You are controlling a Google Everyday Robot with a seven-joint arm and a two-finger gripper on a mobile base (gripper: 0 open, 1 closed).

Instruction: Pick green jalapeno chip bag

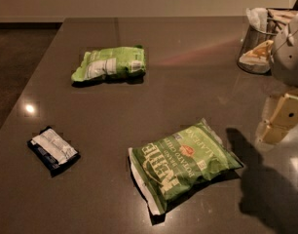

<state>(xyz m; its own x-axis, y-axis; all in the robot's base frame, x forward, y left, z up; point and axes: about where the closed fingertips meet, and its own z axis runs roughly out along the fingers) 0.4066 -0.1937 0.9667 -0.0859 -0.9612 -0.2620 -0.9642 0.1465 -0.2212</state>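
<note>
We see the green jalapeno chip bag (185,167) lying flat at lower centre of the table (188,82), untouched. The gripper (280,118) sits at the right edge, partly cut off; it stands fully open.

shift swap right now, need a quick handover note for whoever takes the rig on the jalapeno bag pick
The pincer is at the right edge of the view, above the table, not touching anything.
The green jalapeno chip bag lies flat near the front, left of the pincer and apart from it.
Done: nothing, the bag is not yet grasped.
Left: reach the bag, grasp it, lift it.
Leave the paler green bag at the back and the dark blue packet on the left.
</note>
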